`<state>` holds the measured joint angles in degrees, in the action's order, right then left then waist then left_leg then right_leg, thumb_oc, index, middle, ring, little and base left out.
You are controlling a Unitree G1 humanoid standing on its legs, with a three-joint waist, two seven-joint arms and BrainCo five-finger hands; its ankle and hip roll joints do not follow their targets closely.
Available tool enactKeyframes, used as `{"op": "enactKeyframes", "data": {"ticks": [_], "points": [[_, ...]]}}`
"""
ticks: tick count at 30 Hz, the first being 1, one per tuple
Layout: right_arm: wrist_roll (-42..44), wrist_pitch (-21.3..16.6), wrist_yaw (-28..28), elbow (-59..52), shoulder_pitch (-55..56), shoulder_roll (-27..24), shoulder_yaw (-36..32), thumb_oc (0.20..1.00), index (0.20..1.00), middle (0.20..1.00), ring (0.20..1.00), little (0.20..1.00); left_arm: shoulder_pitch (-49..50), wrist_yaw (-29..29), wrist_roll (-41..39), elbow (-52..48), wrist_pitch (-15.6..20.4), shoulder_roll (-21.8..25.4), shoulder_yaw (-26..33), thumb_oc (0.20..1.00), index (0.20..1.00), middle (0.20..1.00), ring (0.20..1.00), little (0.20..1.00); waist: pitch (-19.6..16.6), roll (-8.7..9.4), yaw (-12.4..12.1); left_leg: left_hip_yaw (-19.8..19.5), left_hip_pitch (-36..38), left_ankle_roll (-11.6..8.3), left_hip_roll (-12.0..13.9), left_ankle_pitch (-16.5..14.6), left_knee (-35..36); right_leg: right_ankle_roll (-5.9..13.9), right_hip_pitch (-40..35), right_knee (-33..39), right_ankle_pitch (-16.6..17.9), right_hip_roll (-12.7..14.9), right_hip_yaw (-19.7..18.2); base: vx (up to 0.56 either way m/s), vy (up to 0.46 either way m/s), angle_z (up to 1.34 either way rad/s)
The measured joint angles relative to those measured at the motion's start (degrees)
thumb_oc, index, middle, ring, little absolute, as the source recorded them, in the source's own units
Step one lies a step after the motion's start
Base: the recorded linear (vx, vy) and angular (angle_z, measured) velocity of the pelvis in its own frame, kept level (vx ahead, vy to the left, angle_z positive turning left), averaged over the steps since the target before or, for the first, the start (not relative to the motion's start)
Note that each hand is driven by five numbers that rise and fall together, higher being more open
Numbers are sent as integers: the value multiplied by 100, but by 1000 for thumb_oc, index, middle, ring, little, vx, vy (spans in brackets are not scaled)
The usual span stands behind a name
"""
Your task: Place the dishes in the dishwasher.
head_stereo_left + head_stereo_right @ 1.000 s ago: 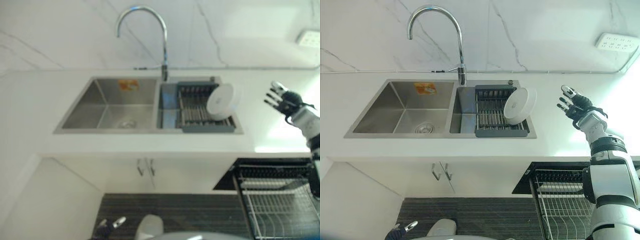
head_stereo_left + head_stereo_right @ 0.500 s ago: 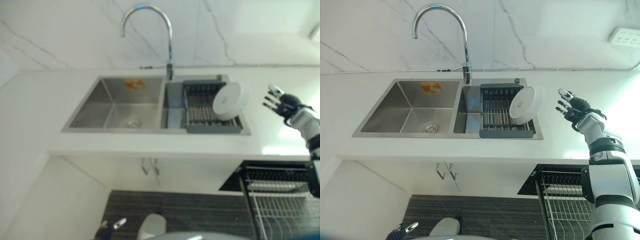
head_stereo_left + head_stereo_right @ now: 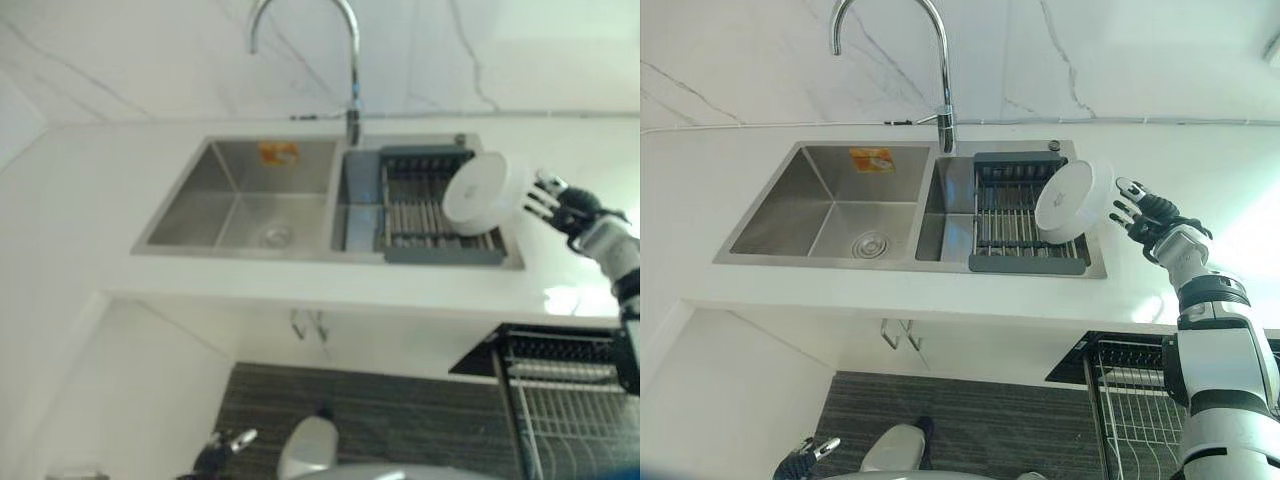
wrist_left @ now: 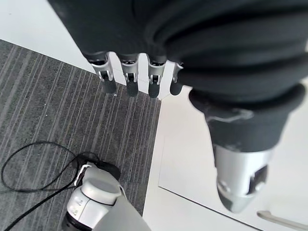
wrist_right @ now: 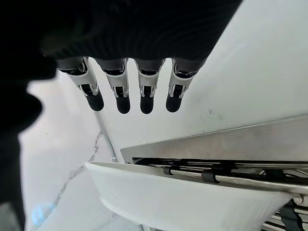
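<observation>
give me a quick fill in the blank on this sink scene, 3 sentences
1. The white bowl leans on the dark drying rack in the ____ basin of the sink.
2. The right hand, fingers straight, is beside the bowl on its ____ side.
3. The open dishwasher rack sits below the ____.

Missing words: right; right; counter

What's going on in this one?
The robot's right hand, fingers straight, is raised by a white bowl that leans on the dark drying rack in the sink, not yet gripping it. The dishwasher rack is pulled out below. The left hand hangs low, relaxed.
</observation>
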<state>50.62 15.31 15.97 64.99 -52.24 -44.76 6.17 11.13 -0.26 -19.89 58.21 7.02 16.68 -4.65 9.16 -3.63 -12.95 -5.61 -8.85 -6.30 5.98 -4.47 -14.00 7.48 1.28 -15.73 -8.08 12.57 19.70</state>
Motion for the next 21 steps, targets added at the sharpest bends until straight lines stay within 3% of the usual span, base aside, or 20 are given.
{"op": "enactKeyframes", "data": {"ticks": [10, 21], "points": [[0, -120, 111, -1, 0, -20, -7, 1000, 1000, 1000, 1000, 1000, 64, -124, -152, -210, -148, 68, -3, 1000, 1000, 1000, 1000, 1000, 107, -112, -4, -18, 0, 23, -38, 24, 25, 17, -42, 38, 10, 16, 50, 2, 2, 1], [-62, -119, 220, 0, -78, -98, 2, 1000, 1000, 1000, 1000, 1000, 66, -200, -153, -233, -193, 83, -50, 1000, 1000, 1000, 1000, 1000, 164, -22, -14, -29, 108, 35, -111, 97, 124, 59, -247, 144, 22, 81, 197, 9, -3, 7]]}}
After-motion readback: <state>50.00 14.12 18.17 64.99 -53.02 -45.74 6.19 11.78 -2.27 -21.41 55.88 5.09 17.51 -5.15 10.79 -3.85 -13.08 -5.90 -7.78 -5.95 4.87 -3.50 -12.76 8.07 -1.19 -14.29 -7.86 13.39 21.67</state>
